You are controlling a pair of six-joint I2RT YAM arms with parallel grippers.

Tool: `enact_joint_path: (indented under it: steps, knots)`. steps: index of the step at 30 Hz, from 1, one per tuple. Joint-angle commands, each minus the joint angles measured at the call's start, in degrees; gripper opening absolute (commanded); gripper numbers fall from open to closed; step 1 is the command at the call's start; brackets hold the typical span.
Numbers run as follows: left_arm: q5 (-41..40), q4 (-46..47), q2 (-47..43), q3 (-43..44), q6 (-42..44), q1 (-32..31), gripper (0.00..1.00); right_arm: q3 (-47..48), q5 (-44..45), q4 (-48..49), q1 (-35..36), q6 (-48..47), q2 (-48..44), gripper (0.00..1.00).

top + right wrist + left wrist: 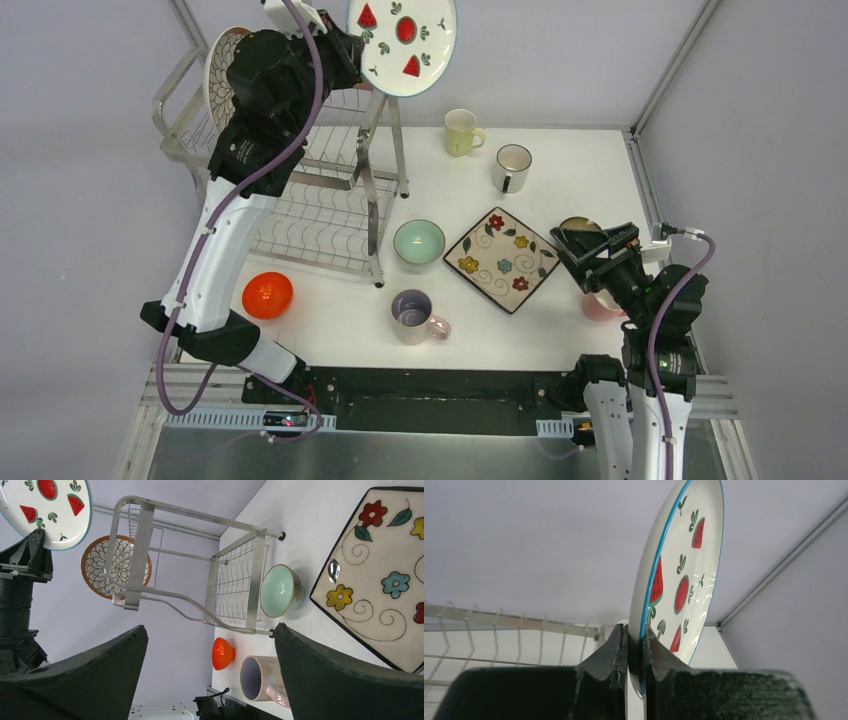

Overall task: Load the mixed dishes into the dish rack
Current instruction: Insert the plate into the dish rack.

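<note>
Closest, the left gripper (634, 645) pinches the rim of the red-fruit plate (684, 575), upright above the dish rack (320, 215) near the racked petal-pattern plate (218, 70); it likely must next lower it edge-first into a slot, while the right gripper (207, 630) hangs spread and empty.

Top external camera is looking down from above and behind the arms, framing the two-tier silver wire dish rack (320, 225) at upper left. Left wrist camera is peering close over the rack at a round white watermelon-painted ceramic plate (684, 585). Right wrist camera is facing the rack from well right, rolled sideways. All three are sharing rack and plate.
</note>
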Motion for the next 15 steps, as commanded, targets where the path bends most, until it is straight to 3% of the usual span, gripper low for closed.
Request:
enact_joint_path:
  steps: [1,15]
  knots:
    - [-5.47,11.62,-4.23,5.19,6.75,1.28,0.00,2.26,0.59,0.12,0.44,-1.02,0.34,1.00]
    - [-15.39,14.50,-5.18,5.78,27.88,2.80,0.00,2.78,0.99,-1.23,0.53,-1.11,1.12,1.00]
